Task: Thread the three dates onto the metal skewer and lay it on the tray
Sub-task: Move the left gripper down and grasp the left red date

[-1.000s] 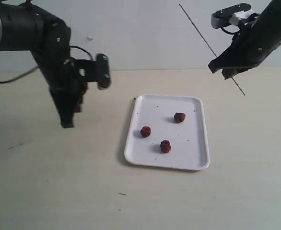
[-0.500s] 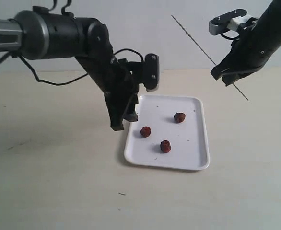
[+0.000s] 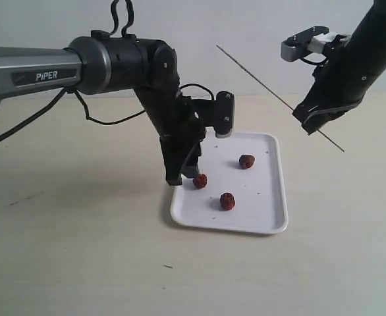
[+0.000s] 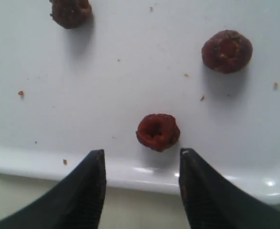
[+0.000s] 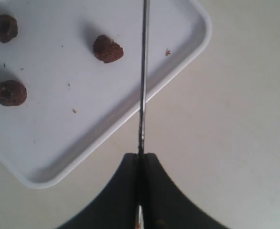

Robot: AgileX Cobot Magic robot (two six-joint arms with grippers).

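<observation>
In the exterior view, cannot see part of the tray (image 3: 265, 214) rim behind the left pincer (image 3: 183, 176), nor the stretch of the metal skewer (image 3: 259, 81) clamped inside the right pincer (image 3: 309, 125). In the left wrist view, loses the top of one date (image 4: 70, 10) to the picture's edge; in the right wrist view, loses the skewer's far end likewise.

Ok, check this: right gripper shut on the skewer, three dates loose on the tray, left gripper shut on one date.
Wrong on the left gripper: the left wrist view shows it open, fingers apart just short of the nearest date. The rest stands: right gripper shut on the skewer, three dates loose on the tray.
</observation>
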